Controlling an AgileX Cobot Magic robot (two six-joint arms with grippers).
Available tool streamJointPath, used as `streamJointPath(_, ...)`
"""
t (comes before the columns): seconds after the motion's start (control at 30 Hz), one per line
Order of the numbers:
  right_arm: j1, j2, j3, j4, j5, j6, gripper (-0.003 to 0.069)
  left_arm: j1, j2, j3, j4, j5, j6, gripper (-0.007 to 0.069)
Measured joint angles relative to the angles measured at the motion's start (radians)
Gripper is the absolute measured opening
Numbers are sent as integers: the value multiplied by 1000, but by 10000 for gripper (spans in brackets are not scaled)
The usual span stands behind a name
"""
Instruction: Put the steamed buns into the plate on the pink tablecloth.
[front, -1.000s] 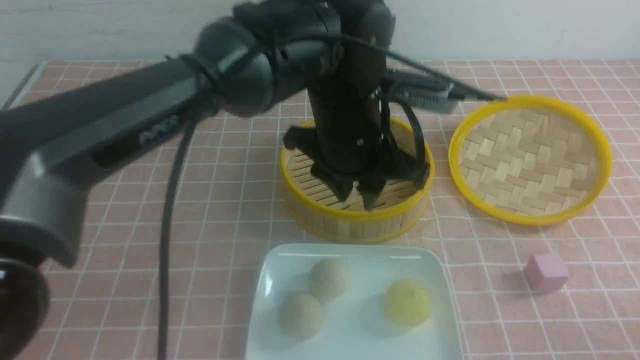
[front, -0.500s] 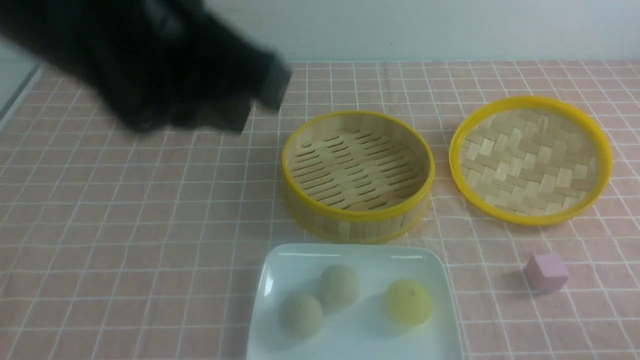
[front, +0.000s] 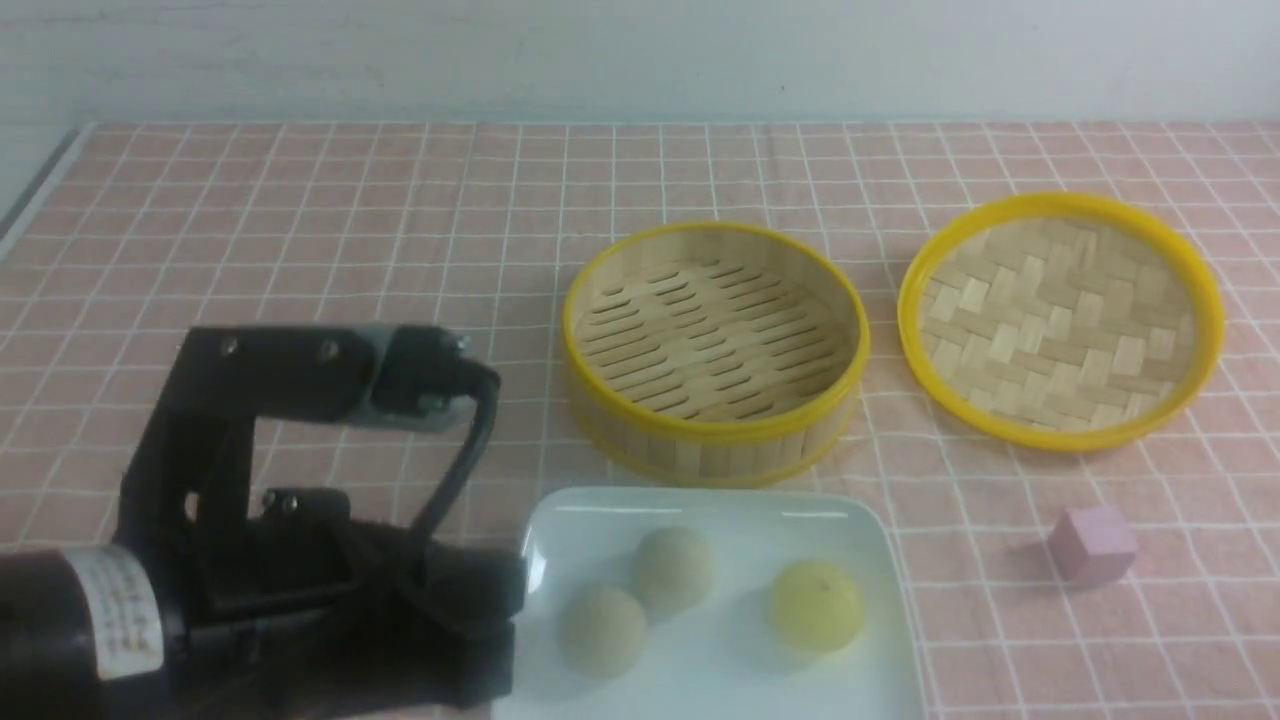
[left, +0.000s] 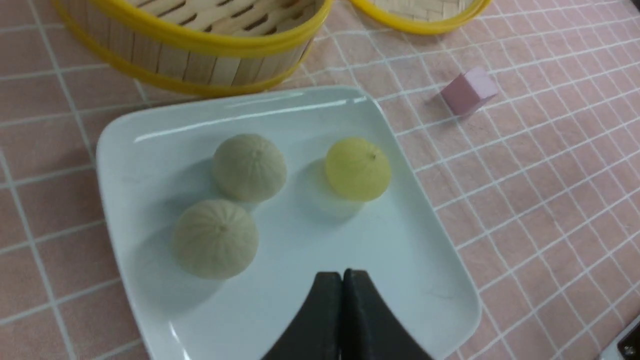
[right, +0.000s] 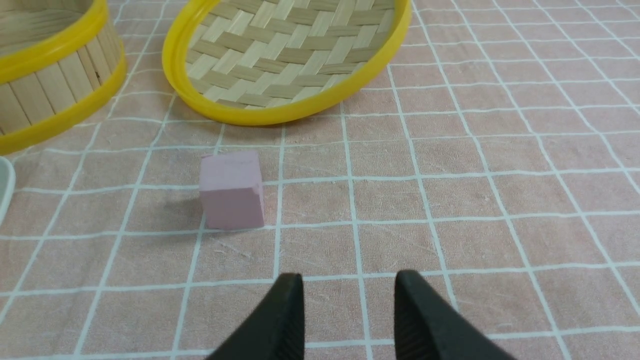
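Two beige-grey steamed buns (front: 672, 568) (front: 602, 630) lie side by side on the white square plate (front: 700, 505) at the front of the pink tablecloth (front: 300, 250). They also show in the left wrist view (left: 249, 167) (left: 215, 239) on the plate (left: 425, 280). My left gripper (left: 342, 273) is shut and empty, hovering over the plate's near part, apart from the buns. My left arm (front: 300, 600) sits low at the front left, beside the plate. My right gripper (right: 348, 280) is open and empty over bare cloth; it is out of the front view.
A smooth yellow ball (front: 816, 604) lies on the plate's right side. The empty yellow-rimmed bamboo steamer (front: 715, 440) stands behind the plate. Its woven lid (front: 1060, 320) lies upside down to the right. A small pink-lilac cube (front: 1092, 543) sits right of the plate, ahead of my right gripper (right: 232, 190).
My left arm has left the steamer, swung left and come back low to the front left beside the plate. The buns stay on the plate.
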Motion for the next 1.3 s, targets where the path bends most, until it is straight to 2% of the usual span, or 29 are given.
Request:
streamJointPath(0.33, 0, 0, 0, 0, 0, 0, 240, 31, -60, 96, 109, -24, 4, 22)
streamJointPath(0.5, 0, 0, 0, 0, 0, 0, 240, 235, -308, 312, 191, -54, 12, 27)
streamJointPath(0.77, 0, 0, 0, 1, 0, 0, 240, 573, -681, 550, 253, -59, 42, 37)
streamJointPath(0.9, 0, 0, 0, 0, 0, 0, 240, 689, -824, 628, 282, -59, 45, 41)
streamJointPath(1.07, 0, 0, 0, 0, 0, 1, 240, 763, -889, 643, 294, -57, 47, 44)
streamJointPath(1.3, 0, 0, 0, 0, 0, 2, 240, 768, -891, 643, 296, -54, 47, 57)
